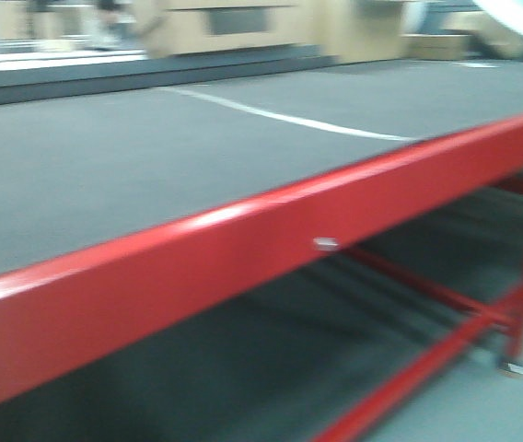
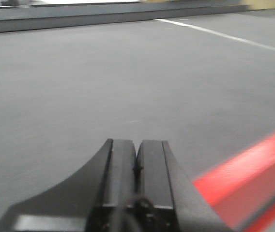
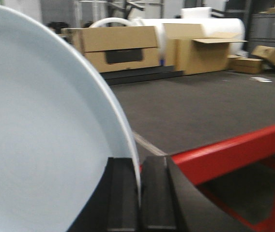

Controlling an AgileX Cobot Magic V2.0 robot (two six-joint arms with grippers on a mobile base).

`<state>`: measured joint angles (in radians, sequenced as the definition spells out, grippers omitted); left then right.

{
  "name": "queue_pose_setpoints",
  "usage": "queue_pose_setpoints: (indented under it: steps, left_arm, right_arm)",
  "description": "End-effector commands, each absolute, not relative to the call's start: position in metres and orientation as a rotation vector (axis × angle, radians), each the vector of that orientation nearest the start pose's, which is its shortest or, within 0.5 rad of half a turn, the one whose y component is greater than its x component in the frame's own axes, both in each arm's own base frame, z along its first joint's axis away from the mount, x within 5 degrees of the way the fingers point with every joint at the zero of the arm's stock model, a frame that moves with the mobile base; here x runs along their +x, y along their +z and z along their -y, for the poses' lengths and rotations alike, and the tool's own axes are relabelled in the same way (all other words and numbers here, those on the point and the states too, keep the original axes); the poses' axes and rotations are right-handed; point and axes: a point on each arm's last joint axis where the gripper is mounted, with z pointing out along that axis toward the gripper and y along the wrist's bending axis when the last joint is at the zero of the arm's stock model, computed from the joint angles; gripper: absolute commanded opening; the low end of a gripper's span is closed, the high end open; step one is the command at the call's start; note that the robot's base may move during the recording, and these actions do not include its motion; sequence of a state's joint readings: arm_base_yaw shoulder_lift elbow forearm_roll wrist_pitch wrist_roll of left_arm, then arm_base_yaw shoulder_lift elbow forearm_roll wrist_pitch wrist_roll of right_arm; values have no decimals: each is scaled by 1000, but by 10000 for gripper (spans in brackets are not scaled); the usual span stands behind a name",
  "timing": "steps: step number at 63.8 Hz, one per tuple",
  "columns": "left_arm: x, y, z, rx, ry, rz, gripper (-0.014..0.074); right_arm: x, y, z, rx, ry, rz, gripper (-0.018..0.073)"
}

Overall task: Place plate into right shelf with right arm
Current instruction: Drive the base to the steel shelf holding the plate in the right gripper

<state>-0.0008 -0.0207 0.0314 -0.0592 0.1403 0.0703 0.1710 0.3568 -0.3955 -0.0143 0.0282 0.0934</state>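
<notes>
Where the right claw (image 3: 138,163) closes its two black fingers (image 3: 122,193), the rim of the plate (image 3: 40,135) is clamped between them. The plate stands on edge, and its glossy white face rises from the pinch and fills everything to the left of the claw. Just right of the claw and a little beyond it runs the red rail (image 3: 234,145) of the desk (image 3: 200,106). A white line (image 3: 147,142) crosses the dark grey top close behind the plate's edge. Far past the claw, at the back of the desk, are cardboard boxes (image 3: 123,46) and a white roll (image 3: 200,24), all soft with blur.

The left claw (image 2: 137,147) has its fingers pressed together with nothing between them, and it hangs above the same grey desk top. The red rail (image 2: 249,174) lies to its lower right, and the white line (image 2: 224,35) is well ahead of it to the right.

In the front view, red braces (image 1: 446,304) run under the desk.
</notes>
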Motion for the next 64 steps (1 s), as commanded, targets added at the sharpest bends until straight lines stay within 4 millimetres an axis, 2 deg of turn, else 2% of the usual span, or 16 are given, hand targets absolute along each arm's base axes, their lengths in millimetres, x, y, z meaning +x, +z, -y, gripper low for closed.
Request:
queue_pose_setpoints:
  steps: [1,64]
  left_arm:
    - [56,196,1,16,0,-1552,-47]
    - [56,196,1,16,0,-1552,-47]
  right_arm:
    - [82,337,-14,-67,198,-1362,54]
    - [82,337,-14,-67,198,-1362,54]
